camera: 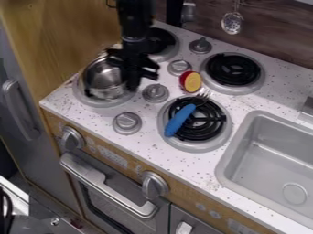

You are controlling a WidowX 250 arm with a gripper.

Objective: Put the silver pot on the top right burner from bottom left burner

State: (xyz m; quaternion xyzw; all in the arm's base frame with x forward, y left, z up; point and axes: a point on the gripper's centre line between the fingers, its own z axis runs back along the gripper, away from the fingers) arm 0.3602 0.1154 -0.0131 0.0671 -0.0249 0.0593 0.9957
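The black gripper (pixel 131 73) hangs down from the top edge at the upper left, over the right side of the silver pot and partly in front of its rim. The silver pot (pixel 103 82) sits upright on the bottom left burner (pixel 112 103), its open top facing up. Whether the gripper touches the pot is not clear. At the upper right is the top right burner (pixel 233 70), with bare black coils and nothing on it.
A blue-handled fork (pixel 179 120) lies across the bottom right burner (pixel 209 141). A red and yellow toy food piece (pixel 191 82) is left of the top right burner. Knobs (pixel 156 93) stand between burners. The sink (pixel 269 160) is at the right; a slotted spoon (pixel 232 23) hangs behind.
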